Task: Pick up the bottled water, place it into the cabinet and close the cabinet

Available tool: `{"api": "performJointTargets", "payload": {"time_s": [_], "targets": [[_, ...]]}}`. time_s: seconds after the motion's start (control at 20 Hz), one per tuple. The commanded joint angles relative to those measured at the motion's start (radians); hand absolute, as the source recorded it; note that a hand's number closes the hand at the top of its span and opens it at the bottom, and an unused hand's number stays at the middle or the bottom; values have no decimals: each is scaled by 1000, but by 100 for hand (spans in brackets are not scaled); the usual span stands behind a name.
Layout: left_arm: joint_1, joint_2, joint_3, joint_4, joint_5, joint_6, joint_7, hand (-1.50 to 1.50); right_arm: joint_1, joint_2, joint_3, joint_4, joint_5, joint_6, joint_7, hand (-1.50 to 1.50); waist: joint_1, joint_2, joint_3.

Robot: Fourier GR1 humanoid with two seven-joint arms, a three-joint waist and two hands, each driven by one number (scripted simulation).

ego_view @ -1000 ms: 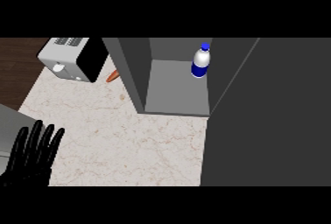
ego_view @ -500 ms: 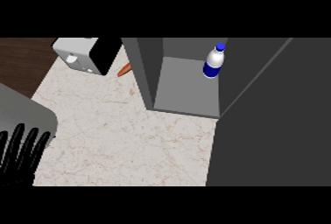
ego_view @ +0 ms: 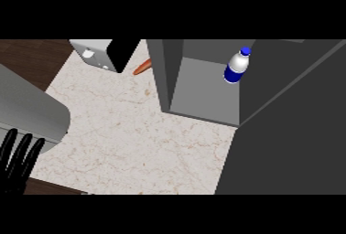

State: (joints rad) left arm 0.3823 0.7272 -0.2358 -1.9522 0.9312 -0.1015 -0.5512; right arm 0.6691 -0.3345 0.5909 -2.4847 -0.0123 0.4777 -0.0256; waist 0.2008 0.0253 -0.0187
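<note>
The water bottle (ego_view: 236,66), white with a blue cap and blue base, stands upright inside the grey cabinet (ego_view: 202,98), at the back right of its floor. The cabinet's dark door (ego_view: 290,132) stands swung out across the right side of the head view and leaves the opening uncovered. My left hand (ego_view: 18,161) shows at the lower left edge with straight fingers pointing up, far from the bottle and holding nothing. My right hand does not show.
A white and black toaster (ego_view: 105,52) sits at the counter's back left, with an orange carrot (ego_view: 142,68) beside it near the cabinet's left wall. A large grey rounded shape (ego_view: 30,109) fills the left edge. Pale marble counter (ego_view: 142,137) lies in front of the cabinet.
The whole scene has slid to the right in the view. My left hand has sunk toward the lower left corner. The bottle stays in the cabinet.
</note>
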Motion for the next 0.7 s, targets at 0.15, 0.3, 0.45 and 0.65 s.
{"api": "performJointTargets", "payload": {"time_s": [0.15,0.3,0.45,0.65], "targets": [[-7,23,11,2,7,-37,8,-150,-186,-47,125,-13,52,93,128,-150,66,9,-8],[-14,36,17,9,12,-49,18,-150,-243,-74,103,-23,50,114,129,150,71,6,-11],[-14,38,23,10,21,-56,18,-150,-289,-46,120,2,23,94,150,150,63,5,-8],[-11,46,41,30,27,-62,16,-150,-335,-49,117,3,13,91,203,150,59,4,-13]]}}
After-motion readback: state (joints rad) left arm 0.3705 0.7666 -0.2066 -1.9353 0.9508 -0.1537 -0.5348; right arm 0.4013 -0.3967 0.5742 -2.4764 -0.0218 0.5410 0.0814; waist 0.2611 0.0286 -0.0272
